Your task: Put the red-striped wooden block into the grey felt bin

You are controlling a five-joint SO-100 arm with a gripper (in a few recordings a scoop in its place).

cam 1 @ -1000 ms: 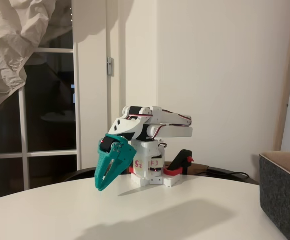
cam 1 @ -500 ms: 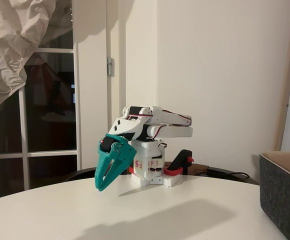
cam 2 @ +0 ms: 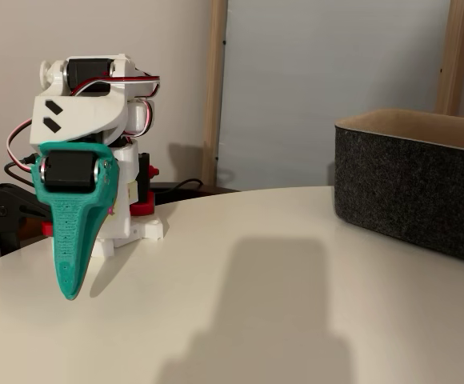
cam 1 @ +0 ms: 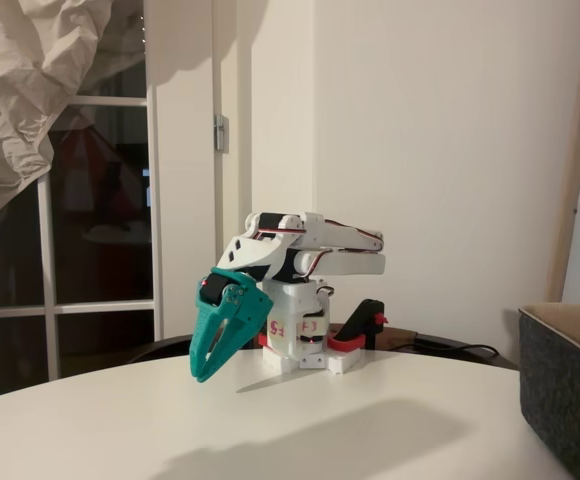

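Note:
The white arm is folded over its base at the back of the round white table (cam 1: 300,420). My teal gripper (cam 1: 201,374) hangs tip-down just above the tabletop, shut with nothing in it, and it also shows at the left in the other fixed view (cam 2: 70,290). The grey felt bin (cam 1: 570,390) stands at the table's right side, well away from the gripper, with dark walls and a tan lining; it sits at the right in the other fixed view too (cam 2: 416,184). The red-striped wooden block is out of view.
The arm's base (cam 1: 305,345) carries red parts and a black clamp (cam 1: 368,322) at the table's far edge. A window and a pale crumpled sheet (cam 1: 40,90) lie behind at left. A broad shadow falls on the tabletop between gripper and bin.

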